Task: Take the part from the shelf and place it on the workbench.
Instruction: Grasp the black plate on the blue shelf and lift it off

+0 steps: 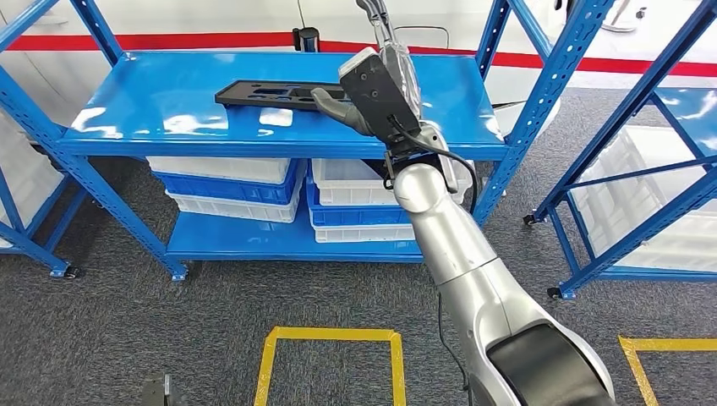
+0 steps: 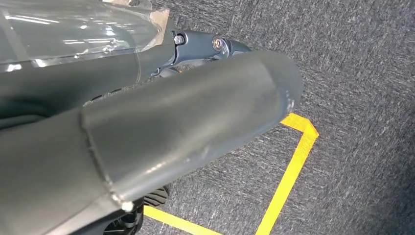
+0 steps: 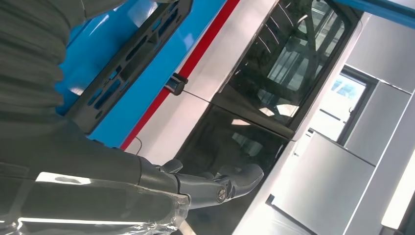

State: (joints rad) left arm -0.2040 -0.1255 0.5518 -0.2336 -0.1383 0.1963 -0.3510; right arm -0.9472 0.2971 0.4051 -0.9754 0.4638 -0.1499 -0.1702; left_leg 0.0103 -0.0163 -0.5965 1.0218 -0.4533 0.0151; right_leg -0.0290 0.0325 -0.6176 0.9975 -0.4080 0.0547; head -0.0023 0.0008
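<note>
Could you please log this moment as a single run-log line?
phase: reaching | right hand: at near end of flat black slotted plastic part, grip unclear | part: on blue metal shelf | left hand: hanging over floor

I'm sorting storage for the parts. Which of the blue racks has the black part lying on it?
The middle rack, straight ahead: the flat black part lies on its top shelf, by the right hand. The racks either side show none.

bright, even light | glare on shelf [image 1: 169, 110] | near hand [image 2: 147, 142] blurred

Matt black part [image 1: 275, 93] on glossy metal shelf [image 1: 169, 110].
</note>
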